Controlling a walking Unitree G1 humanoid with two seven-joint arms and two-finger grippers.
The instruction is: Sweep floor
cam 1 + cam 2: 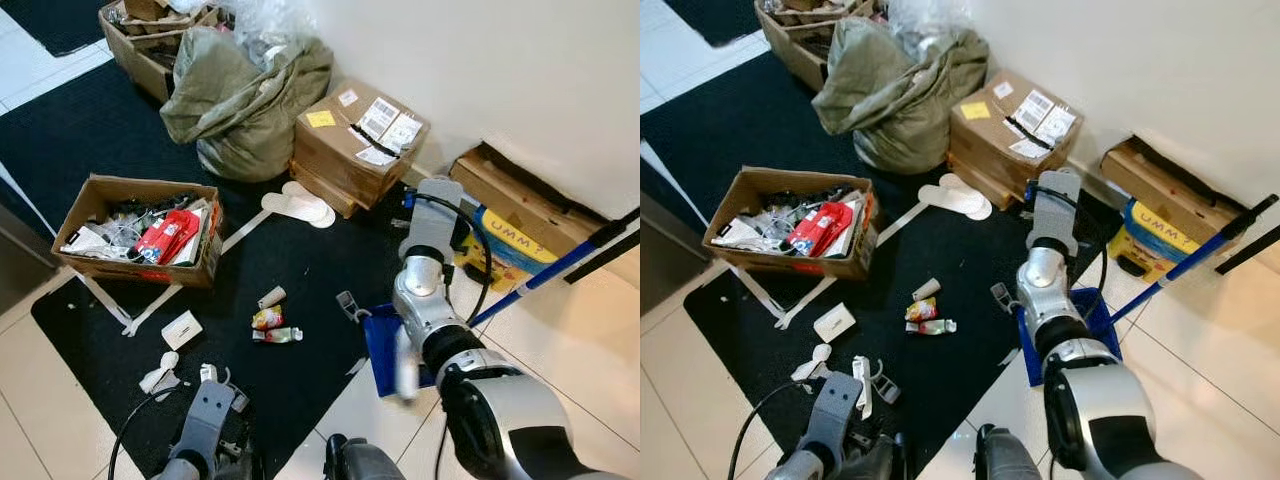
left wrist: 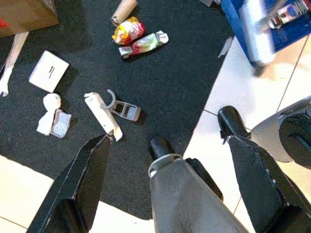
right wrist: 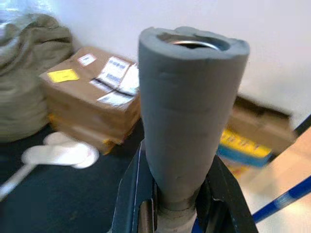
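Litter lies on the black mat (image 1: 110, 150): a cardboard tube (image 1: 271, 297), a crumpled snack wrapper (image 1: 267, 318), a squeezed tube (image 1: 277, 335), a small white box (image 1: 181, 329) and white scraps (image 1: 158, 377). A blue dustpan (image 1: 383, 352) rests at the mat's right edge on the tiles. My right gripper (image 3: 177, 196) is shut on a grey foam-covered handle (image 3: 187, 102) above the dustpan. The dustpan's long blue handle slants up at the right. My left gripper (image 2: 167, 141) hangs low over the white scraps (image 2: 104, 114), fingers wide open and holding nothing.
An open cardboard box of rubbish (image 1: 140, 232) sits at the left. A green sack (image 1: 240, 95), a taped carton (image 1: 357, 140) and white slippers (image 1: 298, 206) lie at the back. Flat boxes (image 1: 520, 215) line the wall. My own feet (image 2: 160, 148) stand at the mat's edge.
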